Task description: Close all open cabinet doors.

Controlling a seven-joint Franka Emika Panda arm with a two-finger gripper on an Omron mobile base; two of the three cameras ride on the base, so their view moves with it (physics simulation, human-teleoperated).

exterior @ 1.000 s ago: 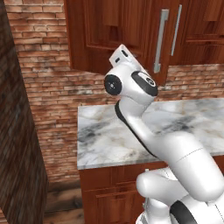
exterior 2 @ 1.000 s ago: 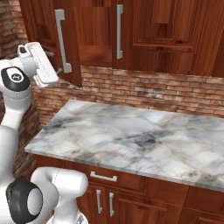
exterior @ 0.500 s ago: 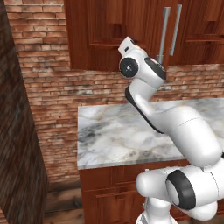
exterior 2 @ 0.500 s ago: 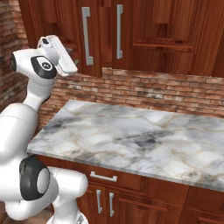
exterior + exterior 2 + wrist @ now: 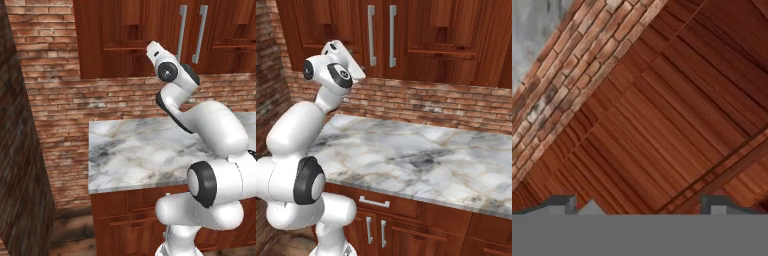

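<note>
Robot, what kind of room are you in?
It looks like a kitchen. There are tall wooden wall cabinets with long grey handles, a marble counter with smaller cupboards under it, and a brick wall between them.

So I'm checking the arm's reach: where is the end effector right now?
The end effector is up by the left cabinet door, near its lower edge above the brick wall, left of the two handles.
</note>
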